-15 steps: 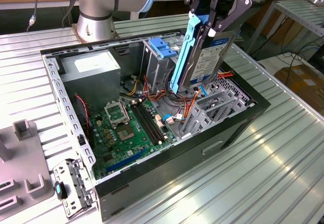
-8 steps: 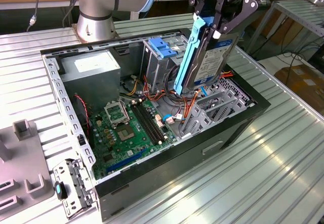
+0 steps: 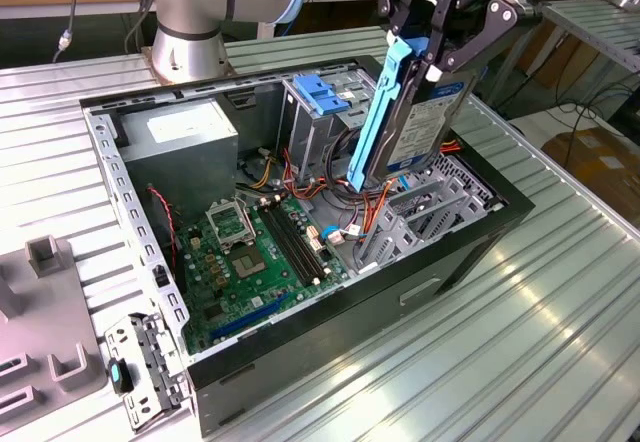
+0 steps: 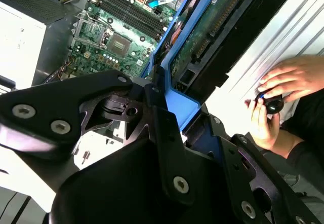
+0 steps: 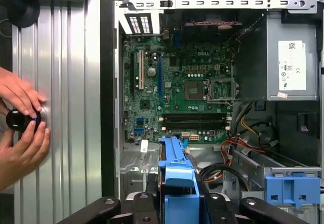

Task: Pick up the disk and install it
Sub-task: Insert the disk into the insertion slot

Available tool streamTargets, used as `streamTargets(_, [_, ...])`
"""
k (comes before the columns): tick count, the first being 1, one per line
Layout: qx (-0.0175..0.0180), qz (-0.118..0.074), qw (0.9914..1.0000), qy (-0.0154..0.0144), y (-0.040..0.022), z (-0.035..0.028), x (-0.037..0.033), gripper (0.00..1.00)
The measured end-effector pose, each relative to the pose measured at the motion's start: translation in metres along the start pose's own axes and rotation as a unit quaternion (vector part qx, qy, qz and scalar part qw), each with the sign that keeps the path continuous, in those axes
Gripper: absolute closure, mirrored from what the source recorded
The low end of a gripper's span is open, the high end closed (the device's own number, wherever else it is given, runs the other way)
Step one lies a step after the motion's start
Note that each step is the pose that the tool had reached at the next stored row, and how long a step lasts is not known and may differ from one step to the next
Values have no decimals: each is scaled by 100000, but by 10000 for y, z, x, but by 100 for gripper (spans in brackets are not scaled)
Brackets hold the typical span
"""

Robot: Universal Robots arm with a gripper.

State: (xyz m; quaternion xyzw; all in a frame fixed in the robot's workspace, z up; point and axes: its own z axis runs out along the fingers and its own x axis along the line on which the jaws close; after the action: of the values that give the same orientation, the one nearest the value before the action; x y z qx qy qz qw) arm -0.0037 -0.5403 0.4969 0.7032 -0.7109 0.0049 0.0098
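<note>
The disk, a black hard drive with bright blue carrier rails, hangs on edge in the air over the open computer case, above the wiring and the bay on the exterior view's right. My gripper is shut on its upper end. In the second wrist view the disk runs away from the black gripper, with its blue rail beside the fingers. In the first wrist view the disk's blue rail sticks out from the gripper over the case.
Inside the case lie a green motherboard, a grey power supply and a metal drive cage with a light-blue latch. A person's hands hold a black knob on the table beside the case. Grey fixtures sit at the exterior view's left.
</note>
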Motion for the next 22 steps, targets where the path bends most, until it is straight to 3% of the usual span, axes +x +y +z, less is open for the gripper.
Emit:
streamTargets(3, [0, 3, 100000, 5, -34, 3, 11, 63])
streamTargets(6, [2, 2, 100000, 7, -156, 20, 17, 63])
streamTargets(9, [5, -2, 100000, 25, -240, 56, 23, 63])
streamTargets(17, [4, 4, 100000, 35, -343, 152, 79, 63])
streamTargets(22, [3, 1, 100000, 41, -480, 199, 94, 63])
